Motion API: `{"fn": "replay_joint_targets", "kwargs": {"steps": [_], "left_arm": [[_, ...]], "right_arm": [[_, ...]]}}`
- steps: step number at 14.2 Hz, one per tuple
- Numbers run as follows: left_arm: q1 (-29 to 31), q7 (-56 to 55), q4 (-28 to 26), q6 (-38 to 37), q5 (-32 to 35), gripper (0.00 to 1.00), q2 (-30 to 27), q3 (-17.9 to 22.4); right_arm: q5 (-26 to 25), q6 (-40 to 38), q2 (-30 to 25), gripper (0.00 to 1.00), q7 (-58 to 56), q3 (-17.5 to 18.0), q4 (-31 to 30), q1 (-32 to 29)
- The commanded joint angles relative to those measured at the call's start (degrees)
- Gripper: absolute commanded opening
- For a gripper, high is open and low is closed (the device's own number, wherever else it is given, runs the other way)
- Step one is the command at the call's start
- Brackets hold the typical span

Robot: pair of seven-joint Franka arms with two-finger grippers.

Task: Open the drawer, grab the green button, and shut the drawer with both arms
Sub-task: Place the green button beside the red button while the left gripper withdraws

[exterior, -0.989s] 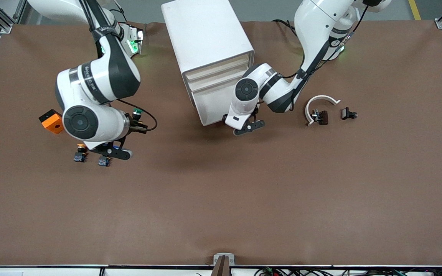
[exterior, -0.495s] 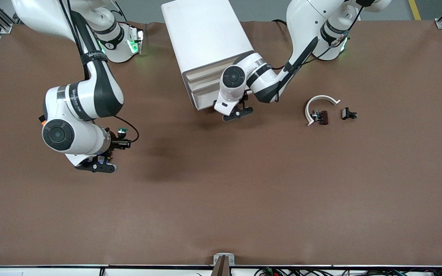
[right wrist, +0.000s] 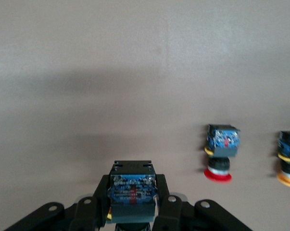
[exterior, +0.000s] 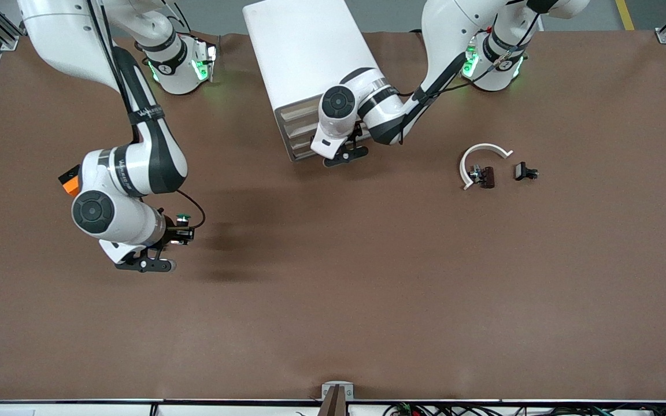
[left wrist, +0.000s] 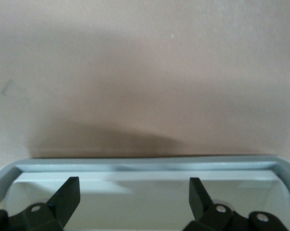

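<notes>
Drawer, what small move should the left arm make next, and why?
Probably back the open left end effector away from the drawer: the front view shows the drawer already pushed in, and the right end effector is already shut on the green button.

No lettering can be read in full. White print is seen on a black strap (exterior: 147,112) around the right arm (exterior: 162,159) and on the grey band (exterior: 118,167) at its forearm, but the words cannot be made out. A printed label (right wrist: 132,186) is carried on the blue base of the button (right wrist: 133,204); its small type cannot be made out.
</notes>
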Motion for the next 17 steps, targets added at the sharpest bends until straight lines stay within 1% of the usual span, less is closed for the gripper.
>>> {"fn": "replay_joint_targets", "kwargs": {"steps": [1, 6, 9, 11, 14, 17], "left_arm": [[-1.0, -1.4, -0.5, 1.2, -0.9, 1.0, 0.0, -0.6], [-2.1, -2.5, -0.5, 1.5, -0.9, 1.0, 0.3, -0.6], [-0.9, -2.4, 0.2, 1.5, -0.6, 1.0, 0.2, -0.1], [1.1, -1.9, 1.0, 1.4, -0.2, 1.0, 0.0, 0.9], [5.4, -2.1, 2.8, 1.2, -0.1, 1.0, -0.4, 1.1], [10.9, -1.9, 3.4, 0.6, 0.1, 1.0, -2.0, 1.1]], "right_arm": [[-0.6, 4.5, 1.1, 0.11, -0.7, 0.9, -2.5, -0.9], [-0.5, 9.5, 4.9, 0.12, -0.8, 0.9, -2.7, -1.4], [-0.5, 10.9, 6.3, 0.12, -0.8, 0.9, -2.7, -1.6], [-0.5, 12.2, 7.3, 0.12, -1.0, 0.9, -2.7, -2.1], [-0.5, 12.9, 8.0, 0.12, -2.0, 1.0, -2.7, -2.4], [-0.5, 13.7, 8.5, 0.13, -2.0, 1.0, -2.7, -2.5]]}}
